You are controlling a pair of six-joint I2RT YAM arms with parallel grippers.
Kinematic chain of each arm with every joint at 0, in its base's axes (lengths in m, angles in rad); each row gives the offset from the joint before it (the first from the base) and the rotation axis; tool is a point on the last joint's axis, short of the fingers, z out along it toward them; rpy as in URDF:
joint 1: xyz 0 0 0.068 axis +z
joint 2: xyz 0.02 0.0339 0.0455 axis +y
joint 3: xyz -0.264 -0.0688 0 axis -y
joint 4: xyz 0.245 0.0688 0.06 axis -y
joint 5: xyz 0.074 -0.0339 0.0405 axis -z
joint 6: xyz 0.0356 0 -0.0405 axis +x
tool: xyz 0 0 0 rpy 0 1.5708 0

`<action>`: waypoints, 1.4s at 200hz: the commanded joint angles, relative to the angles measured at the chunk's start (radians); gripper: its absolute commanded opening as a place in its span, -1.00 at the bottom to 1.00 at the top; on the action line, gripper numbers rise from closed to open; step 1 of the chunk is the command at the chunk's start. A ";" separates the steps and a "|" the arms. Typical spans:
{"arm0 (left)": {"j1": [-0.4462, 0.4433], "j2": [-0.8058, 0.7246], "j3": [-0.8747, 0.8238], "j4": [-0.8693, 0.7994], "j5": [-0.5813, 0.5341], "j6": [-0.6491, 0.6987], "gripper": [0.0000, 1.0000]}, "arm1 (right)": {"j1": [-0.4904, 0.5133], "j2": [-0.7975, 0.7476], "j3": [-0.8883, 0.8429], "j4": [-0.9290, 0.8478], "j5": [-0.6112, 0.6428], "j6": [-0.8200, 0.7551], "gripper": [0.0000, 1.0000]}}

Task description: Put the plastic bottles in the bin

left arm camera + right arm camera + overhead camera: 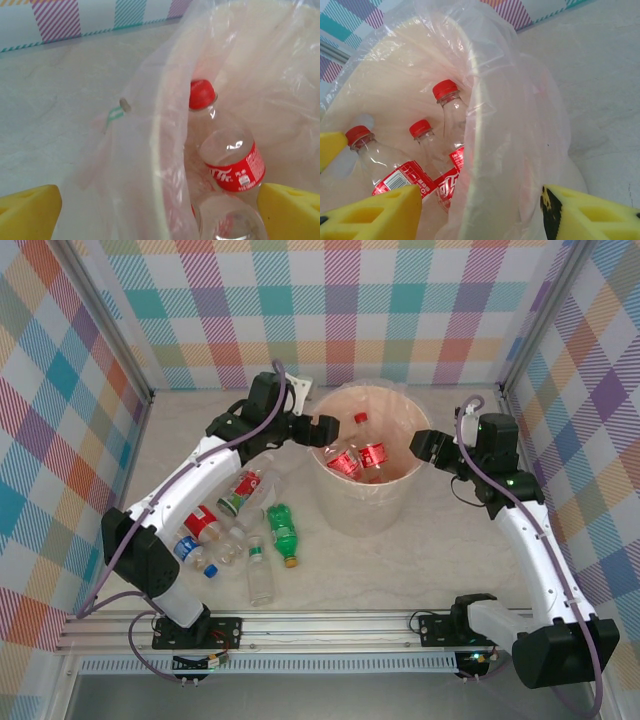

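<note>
three clear plastic bottles (395,175) with red caps and red labels lie slanted inside the bin (365,515), a wide round peach-cream bucket. a thin, crinkled clear liner (520,125) is draped over its rim. the bin stands toward the back of the pale marbled table (420,570). more bottles lie scattered on the table to its left: a green one (285,535), a red-labelled one (245,490) and a blue-capped one (195,555) among them. my left pincer (320,430) hangs at the bin's left rim, its blunt yellow fingers (27,210) spread wide to either side of the rim and gripping nothing. my right pincer (424,448) sits at the right rim, partly open and empty, its yellow fingers (375,215) astride the lined wall.
</note>
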 commanded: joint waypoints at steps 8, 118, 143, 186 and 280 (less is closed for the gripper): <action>-0.006 -0.064 0.029 -0.122 -0.037 0.069 0.99 | -0.006 0.014 -0.019 0.043 -0.013 0.008 0.24; 0.105 -0.302 -0.103 -0.330 -0.335 -0.134 0.99 | -0.007 0.021 -0.034 0.073 -0.026 0.008 0.19; 0.203 -0.360 -0.156 -0.391 -0.316 -0.270 1.00 | -0.006 0.030 -0.031 0.072 -0.030 -0.003 0.19; 0.460 -0.532 -0.358 -0.447 -0.325 -0.438 0.99 | -0.005 0.035 -0.026 0.075 -0.047 -0.006 0.19; 0.788 -0.712 -0.836 -0.357 -0.165 -0.692 0.81 | -0.006 0.057 -0.020 0.052 -0.058 -0.047 0.20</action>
